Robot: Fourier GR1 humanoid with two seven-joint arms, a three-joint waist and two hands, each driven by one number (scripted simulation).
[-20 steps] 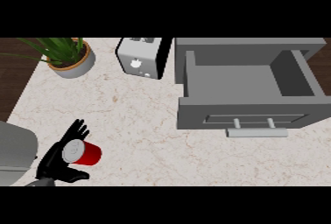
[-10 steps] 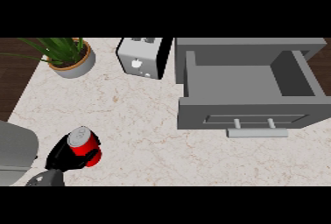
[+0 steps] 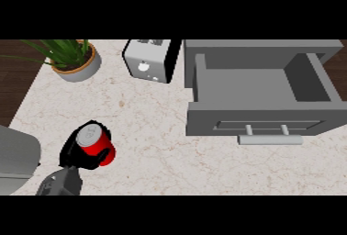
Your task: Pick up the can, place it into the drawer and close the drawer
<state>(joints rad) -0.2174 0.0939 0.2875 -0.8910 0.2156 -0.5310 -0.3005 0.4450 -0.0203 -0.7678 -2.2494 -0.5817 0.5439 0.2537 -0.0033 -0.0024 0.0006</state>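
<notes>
left hand [image 3: 76, 153] clamped around red can [image 3: 95, 143] at 8 o'clock; likely light, rigid, slippery; grasp mid-body.

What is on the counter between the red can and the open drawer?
Nothing: in the head view, only bare marble counter lies between the red can, held in the left hand, and the open drawer.

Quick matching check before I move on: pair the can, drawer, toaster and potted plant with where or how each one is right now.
Things:
1. can
2. drawer
3. toaster
4. potted plant

States:
A. far left corner of the counter
B. pulled open, nothing inside
C. held in the left hand, fingers curled round it
D. standing just left of the drawer

Pairs: 1-C, 2-B, 3-D, 4-A
</notes>
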